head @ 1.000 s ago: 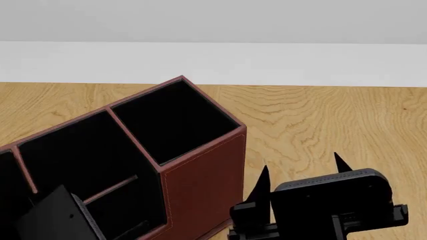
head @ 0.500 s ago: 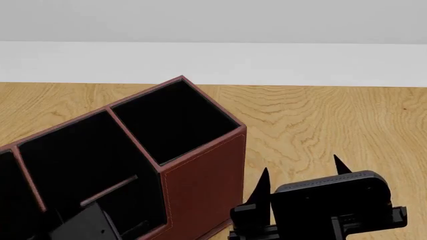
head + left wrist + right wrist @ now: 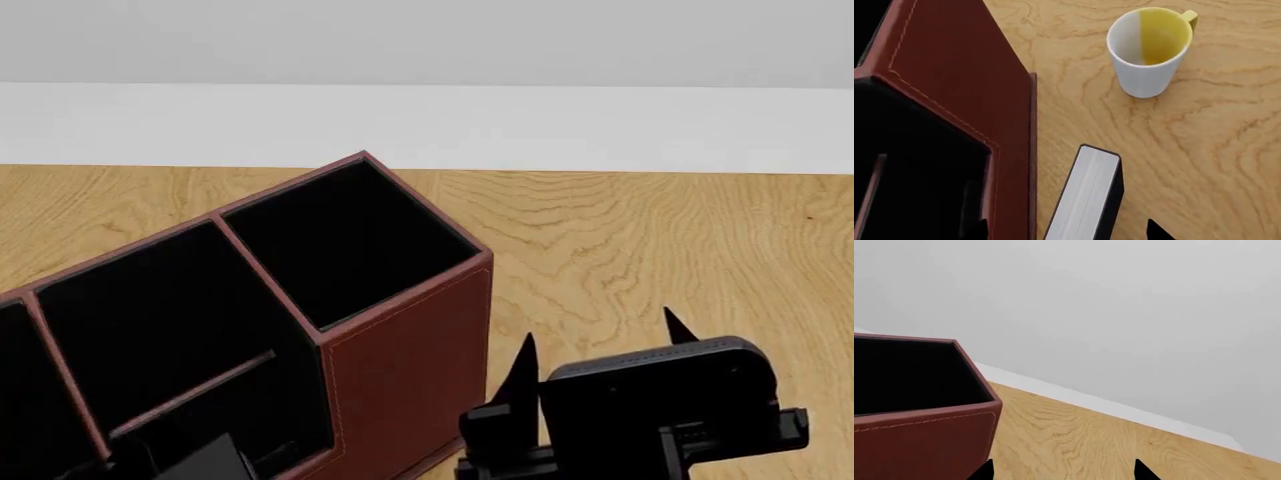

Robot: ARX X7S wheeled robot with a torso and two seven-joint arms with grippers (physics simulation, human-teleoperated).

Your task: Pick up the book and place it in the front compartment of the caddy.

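A wooden table (image 3: 1201, 150) carries the caddy (image 3: 967, 85), a mug (image 3: 1147, 50) and the book (image 3: 1087, 200).

A bare simulated tabletop scene, desk-like: a wood-grain table (image 3: 641, 240) before a blank grey wall (image 3: 1121, 315), with a leather-look caddy (image 3: 400, 360) and a mug (image 3: 1147, 47).

Black book (image 3: 1087, 200) just beside red caddy (image 3: 954, 65)
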